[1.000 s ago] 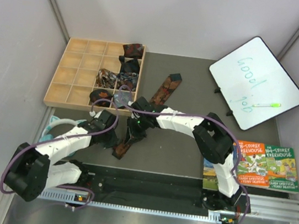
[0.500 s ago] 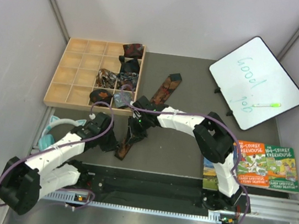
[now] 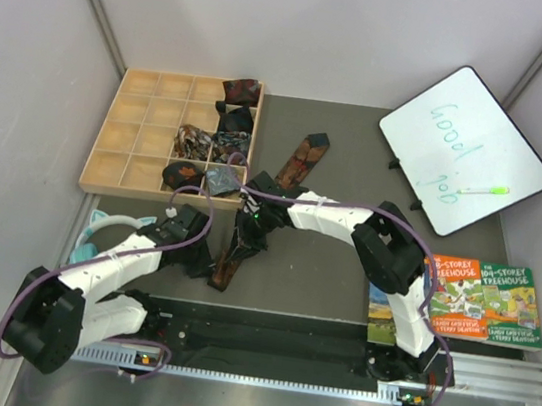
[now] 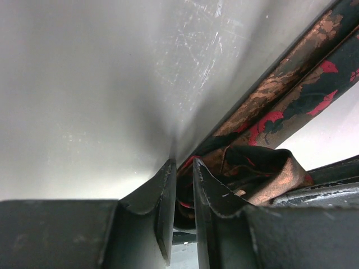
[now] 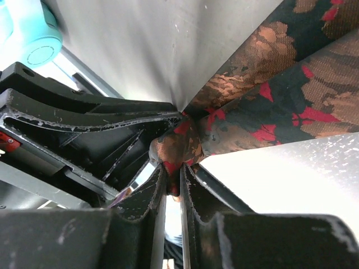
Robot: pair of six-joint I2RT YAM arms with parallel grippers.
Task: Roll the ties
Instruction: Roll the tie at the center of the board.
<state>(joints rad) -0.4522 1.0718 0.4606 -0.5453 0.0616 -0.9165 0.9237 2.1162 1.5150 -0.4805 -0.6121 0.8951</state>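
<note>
your long tie (image 3: 303, 157) lies slantwise across the middle of the table (image 3: 311, 279) in the top view. its pointed end sits above centre, near the right edge of the wooden tray (image 3: 96, 153), and its other end runs down toward lower centre, where both pincers meet.

your right gripper (image 5: 174, 168) has its jaws almost together, pinching a folded lump of the rust-and-red fabric at the tips. from there two layers of the tie fan out to the upper right of its wrist view.

your left gripper (image 4: 182, 168) is right against the same bunched end. its jaws stand a narrow slit apart, with fabric crumpled just beyond the tips. you cannot tell from the wrist view whether it is clamping the cloth or only touching it.

several rolled ties (image 3: 199, 139) sit in the right-hand compartments of the tray in the upper left. the teal headphones (image 3: 95, 234) lie at the left edge, beside the left arm. a whiteboard (image 3: 465, 150) is in the upper right, and three books (image 3: 485, 299) are at the right.
</note>
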